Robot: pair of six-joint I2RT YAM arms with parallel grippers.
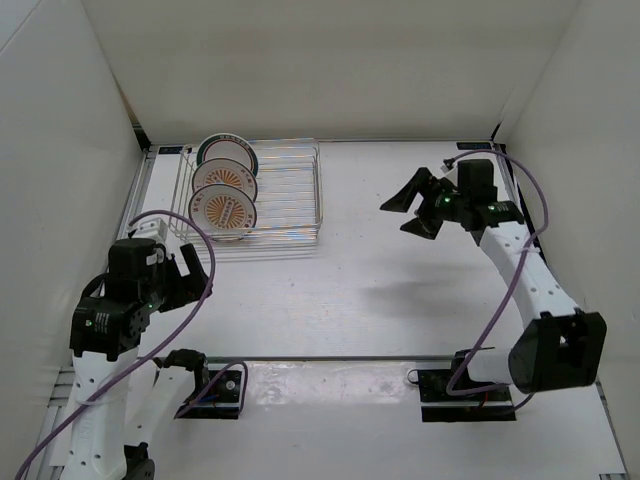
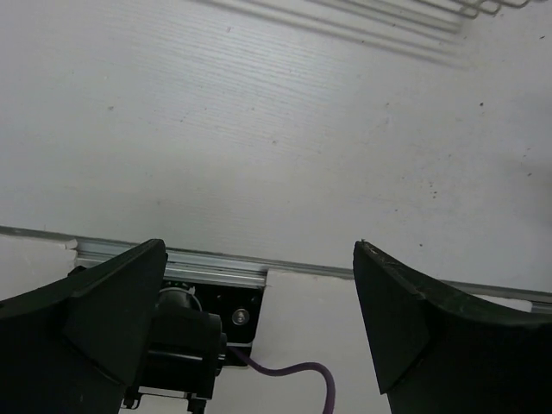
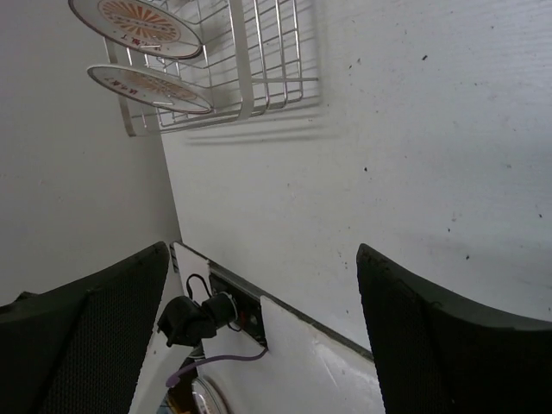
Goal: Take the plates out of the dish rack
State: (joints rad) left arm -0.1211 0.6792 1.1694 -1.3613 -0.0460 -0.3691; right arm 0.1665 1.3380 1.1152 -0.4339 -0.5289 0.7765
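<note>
The silver wire dish rack (image 1: 285,195) stands at the back left of the table. Three plates stand upright in its left end: a teal-rimmed plate (image 1: 226,152) at the back, then two orange sunburst plates (image 1: 224,180) (image 1: 222,210). My left gripper (image 1: 195,272) is open and empty, just in front of the rack's near left corner. My right gripper (image 1: 395,217) is open and empty, right of the rack and apart from it. The right wrist view shows the rack (image 3: 259,60) with two sunburst plates (image 3: 138,21) (image 3: 151,86) beyond the open gripper (image 3: 262,250). The left wrist view shows the open gripper (image 2: 259,246) over bare table.
White walls close in the table on the left, back and right. A metal rail (image 1: 330,358) runs across the near side, with the arm base mounts (image 1: 215,392) (image 1: 465,392) on it. A purple cable (image 1: 515,290) loops beside the right arm. The rack's edge (image 2: 483,9) shows in the left wrist view.
</note>
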